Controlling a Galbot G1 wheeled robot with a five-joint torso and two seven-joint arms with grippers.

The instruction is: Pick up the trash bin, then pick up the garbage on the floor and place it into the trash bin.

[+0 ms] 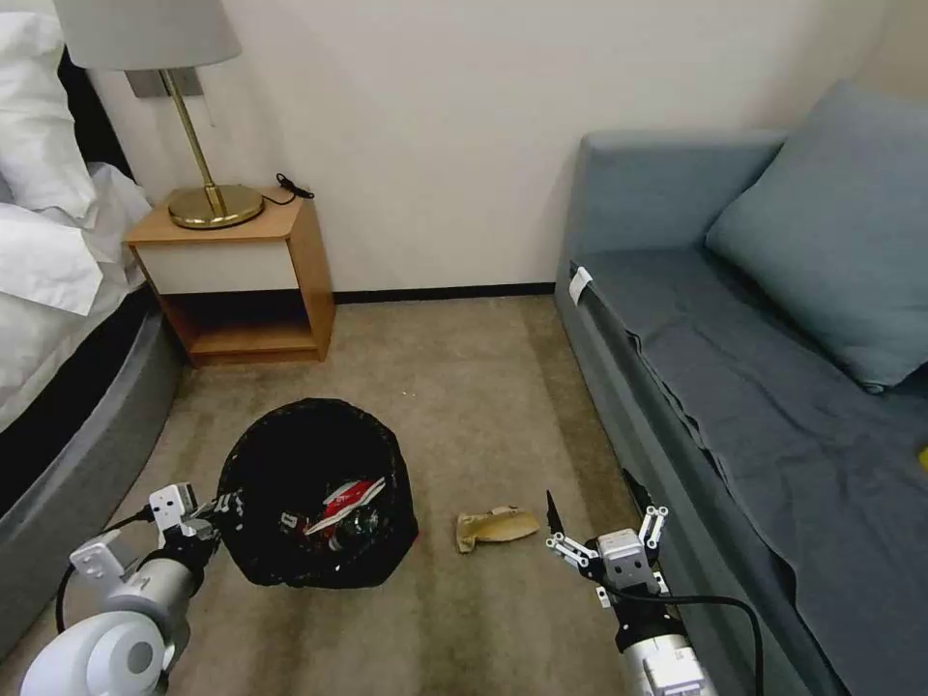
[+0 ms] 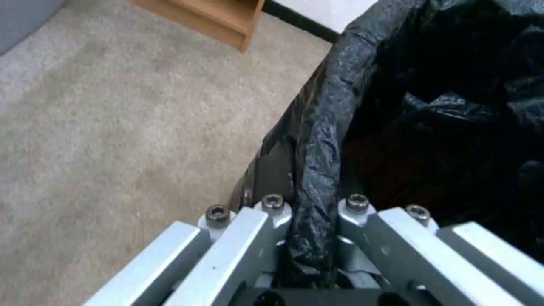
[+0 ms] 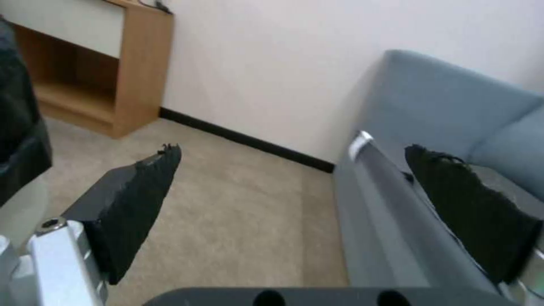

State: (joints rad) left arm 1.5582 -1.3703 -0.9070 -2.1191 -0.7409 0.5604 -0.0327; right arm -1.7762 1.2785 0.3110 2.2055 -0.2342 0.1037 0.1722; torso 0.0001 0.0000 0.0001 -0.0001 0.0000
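Observation:
The trash bin (image 1: 290, 454), lined with a crinkled black bag, is low at the left, close over the carpet. My left gripper (image 1: 220, 507) is shut on its near-left rim; the left wrist view shows the fingers (image 2: 273, 212) pinching the bag-covered rim (image 2: 317, 170). Inside the bin lie a red-and-white wrapper (image 1: 343, 501) and something clear beside it. One tan, yellow-brown piece of garbage (image 1: 495, 527) lies on the carpet just right of the bin. My right gripper (image 1: 592, 505) hangs open a little right of that piece, its black pads (image 3: 133, 199) spread wide with nothing between them.
A blue-grey sofa (image 1: 735, 387) runs along the right, its edge close to my right gripper. A wooden nightstand (image 1: 242, 280) with a brass lamp (image 1: 198, 145) stands at the back left. A bed (image 1: 58, 319) borders the left side. Open carpet lies between bin and wall.

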